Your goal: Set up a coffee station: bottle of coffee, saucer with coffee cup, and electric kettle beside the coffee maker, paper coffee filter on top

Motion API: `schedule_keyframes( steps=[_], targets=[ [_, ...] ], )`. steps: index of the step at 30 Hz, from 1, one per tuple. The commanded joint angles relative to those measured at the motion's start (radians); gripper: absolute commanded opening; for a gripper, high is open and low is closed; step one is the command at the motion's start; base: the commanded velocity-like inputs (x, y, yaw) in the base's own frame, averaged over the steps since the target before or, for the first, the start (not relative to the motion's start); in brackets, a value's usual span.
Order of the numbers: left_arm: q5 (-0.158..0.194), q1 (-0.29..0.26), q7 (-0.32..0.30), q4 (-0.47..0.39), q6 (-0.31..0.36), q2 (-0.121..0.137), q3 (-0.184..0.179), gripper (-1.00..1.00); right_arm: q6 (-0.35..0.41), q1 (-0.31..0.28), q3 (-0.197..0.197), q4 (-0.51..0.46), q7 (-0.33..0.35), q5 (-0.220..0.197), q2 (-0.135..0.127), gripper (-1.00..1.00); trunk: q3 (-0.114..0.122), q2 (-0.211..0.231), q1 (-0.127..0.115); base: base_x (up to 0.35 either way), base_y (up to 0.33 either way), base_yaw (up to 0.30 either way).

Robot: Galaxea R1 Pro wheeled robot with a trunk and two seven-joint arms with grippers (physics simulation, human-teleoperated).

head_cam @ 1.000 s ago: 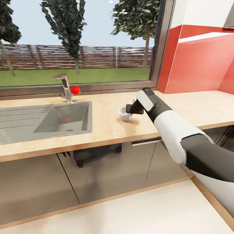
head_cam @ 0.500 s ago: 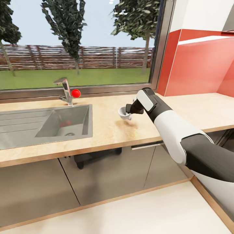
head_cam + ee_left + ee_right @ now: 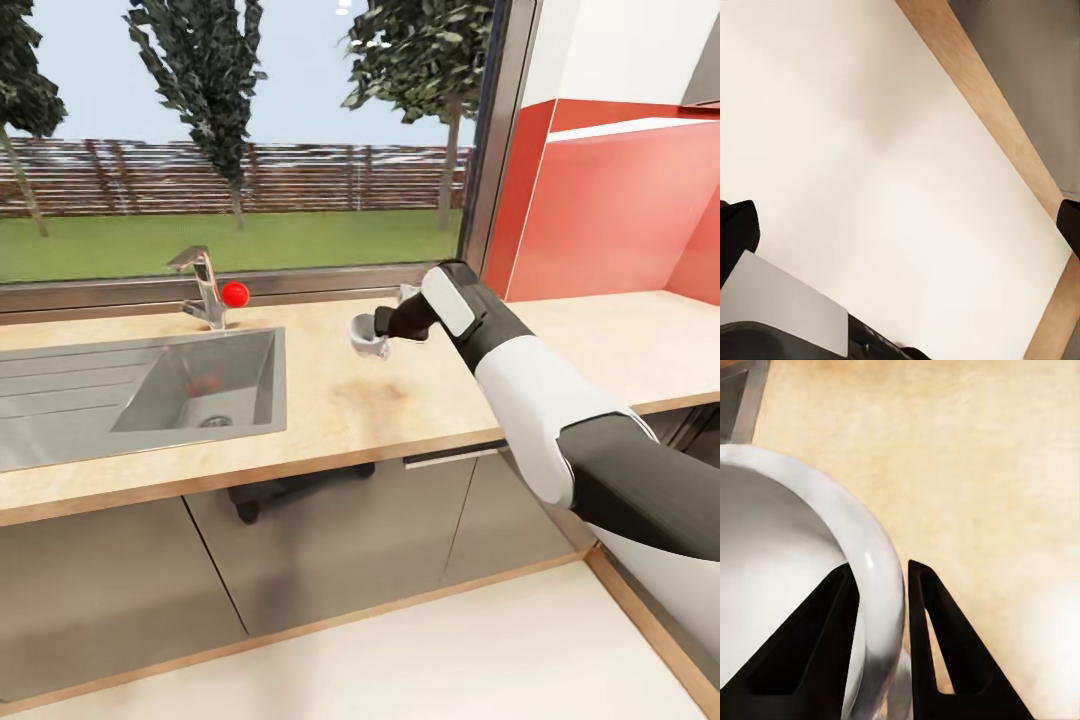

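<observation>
White coffee cup (image 3: 366, 337): we hold it by the rim in our right gripper (image 3: 381, 326), fingers (image 3: 832, 637) pinching its wall, above the wooden countertop (image 3: 340, 400) beside the sink (image 3: 130, 385). Left gripper (image 3: 900, 232): fingers spread.

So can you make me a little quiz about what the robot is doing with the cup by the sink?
1. True or false: the right gripper's fingers pinch the cup's rim, one inside and one outside.
2. What lies left of the cup: A) sink B) stove C) fridge?
3. Fill in: the tap's knob is ____.

Key: 1 true; 2 A; 3 red.
</observation>
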Motion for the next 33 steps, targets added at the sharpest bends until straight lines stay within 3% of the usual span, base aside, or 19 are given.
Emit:
schedule_keyframes(
  steps=[1,2,3,7,9,12,16,27,33],
  targets=[
    [0.008,0.0,-0.004,0.0,0.007,0.0,-0.004,1.0,0.003,0.001,0.002,-0.048,-0.004,-0.008,0.0,-1.0,-0.001,0.0,0.0,0.0,0.0,0.0],
    [0.008,0.0,-0.004,0.0,0.007,0.0,-0.004,1.0,0.003,0.003,0.001,-0.073,-0.001,-0.008,0.0,-1.0,-0.001,0.0,0.0,0.0,0.0,0.0],
    [0.008,-0.001,-0.004,0.0,0.006,0.0,-0.004,1.0,0.012,0.025,0.001,-0.186,0.004,-0.018,0.0,-1.0,-0.001,0.0,0.0,0.0,0.0,0.0],
    [0.008,-0.001,-0.004,0.0,0.006,0.0,-0.004,1.0,0.019,0.096,0.003,-0.4,0.005,-0.05,0.0,-1.0,-0.001,0.0,0.0,0.0,0.0,0.0],
    [0.008,-0.001,-0.004,0.0,0.006,0.0,-0.004,1.0,0.02,0.116,0.004,-0.449,0.005,-0.054,0.0,-1.0,-0.001,0.0,0.0,0.0,0.0,0.0],
    [0.008,-0.001,-0.004,0.0,0.006,0.0,-0.004,1.0,0.021,0.195,0.012,-0.619,0.004,-0.06,0.0,-1.0,-0.001,0.0,0.0,0.0,0.0,0.0],
    [0.008,-0.001,-0.004,0.0,0.006,0.0,-0.004,1.0,0.021,0.217,0.038,-0.66,0.003,-0.061,0.0,-1.0,-0.001,0.0,0.0,0.0,0.0,0.0],
    [0.008,-0.001,-0.004,0.0,0.006,0.0,-0.004,1.0,0.021,0.242,0.059,-0.668,0.004,-0.061,0.0,-1.0,-0.001,0.0,0.0,0.0,0.035,0.008],
    [0.008,-0.001,-0.004,0.0,0.006,0.0,-0.004,1.0,0.021,0.243,0.109,-0.666,0.005,-0.063,0.0,-1.0,-0.001,0.0,0.0,0.0,0.056,0.197]
  ],
)
